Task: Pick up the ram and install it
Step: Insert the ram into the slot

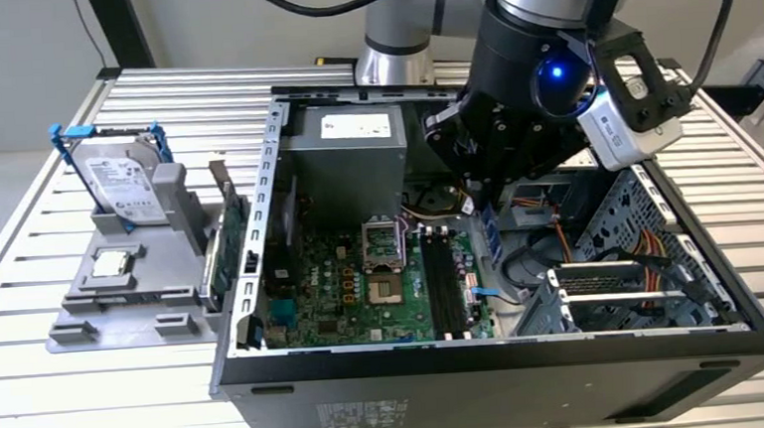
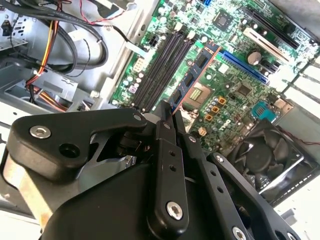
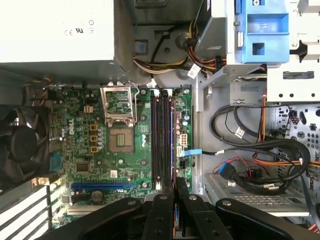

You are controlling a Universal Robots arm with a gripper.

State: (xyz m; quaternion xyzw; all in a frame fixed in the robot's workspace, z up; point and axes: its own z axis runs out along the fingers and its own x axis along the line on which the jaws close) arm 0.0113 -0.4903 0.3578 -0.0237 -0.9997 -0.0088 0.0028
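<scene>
My gripper hangs inside the open computer case, shut on the ram. The ram is a thin blue-green stick standing on edge below the fingers. In the second wrist view the ram runs out from the shut gripper, showing black chips and an orange edge. It hovers well above the motherboard, beside the long black memory slots and tilted a little against their line. In the first wrist view the gripper sits at the near end of the memory slots, over the outermost one.
A grey fixture at the exterior view's left holds a hard drive with a blue handle and a green expansion card. Inside the case are the power supply, the CPU socket, a fan and loose cables by the drive cage.
</scene>
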